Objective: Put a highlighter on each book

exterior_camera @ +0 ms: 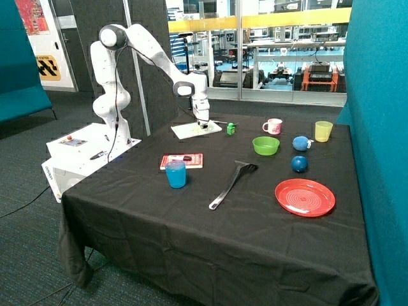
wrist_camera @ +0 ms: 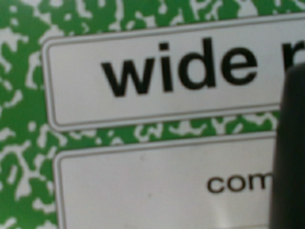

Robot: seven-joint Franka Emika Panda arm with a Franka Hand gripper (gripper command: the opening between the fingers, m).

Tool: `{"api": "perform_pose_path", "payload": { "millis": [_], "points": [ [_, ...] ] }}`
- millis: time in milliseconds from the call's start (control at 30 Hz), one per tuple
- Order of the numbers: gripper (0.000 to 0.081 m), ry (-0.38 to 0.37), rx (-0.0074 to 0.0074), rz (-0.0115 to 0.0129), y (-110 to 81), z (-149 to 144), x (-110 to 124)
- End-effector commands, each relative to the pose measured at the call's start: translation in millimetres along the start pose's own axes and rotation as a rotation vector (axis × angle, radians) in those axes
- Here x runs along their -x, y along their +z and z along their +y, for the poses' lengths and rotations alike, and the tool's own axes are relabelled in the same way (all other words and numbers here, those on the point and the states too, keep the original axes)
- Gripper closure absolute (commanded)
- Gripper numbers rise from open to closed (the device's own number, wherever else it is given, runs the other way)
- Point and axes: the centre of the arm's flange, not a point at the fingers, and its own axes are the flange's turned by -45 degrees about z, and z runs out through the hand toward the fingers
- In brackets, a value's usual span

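Note:
The larger white book (exterior_camera: 190,131) lies at the back of the black table. My gripper (exterior_camera: 203,125) is lowered right onto it, near its edge by the small green object. The wrist view is filled by this book's cover (wrist_camera: 143,71), green-and-white marbled with a label reading "wide". A dark blurred shape (wrist_camera: 290,152) stands at that view's edge; I cannot tell what it is. The smaller red book (exterior_camera: 171,162) lies nearer the front, with a dark highlighter (exterior_camera: 186,157) resting on it. No highlighter shows clearly on the white book.
A blue cup (exterior_camera: 176,173) stands just in front of the red book. A black spatula (exterior_camera: 233,183) lies mid-table. A green bowl (exterior_camera: 266,145), pink mug (exterior_camera: 273,126), yellow cup (exterior_camera: 323,131), two blue balls (exterior_camera: 299,164), a red plate (exterior_camera: 305,197) and a small green object (exterior_camera: 231,129) lie beyond.

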Motion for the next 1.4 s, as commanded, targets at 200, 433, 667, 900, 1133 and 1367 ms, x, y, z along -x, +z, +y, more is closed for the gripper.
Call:
{"api": "perform_pose_path", "payload": {
  "millis": [200,433,667,900,1133,1367],
  "points": [
    [0.0088,-0.010,-0.0011,-0.0002,-4.7,1,0],
    [0.0093,-0.007,-0.0011,-0.0002,-22.8,11,-5],
    [0.0149,0.006,-0.0011,-0.0002,-48.9,26,-4],
    [0.0208,0.044,-0.0011,-0.0002,-68.1,48,8],
    [0.0212,0.161,-0.0011,-0.0003,-73.8,78,26],
    [0.0223,0.269,-0.0011,-0.0003,-75.6,109,45]
  ]
}}
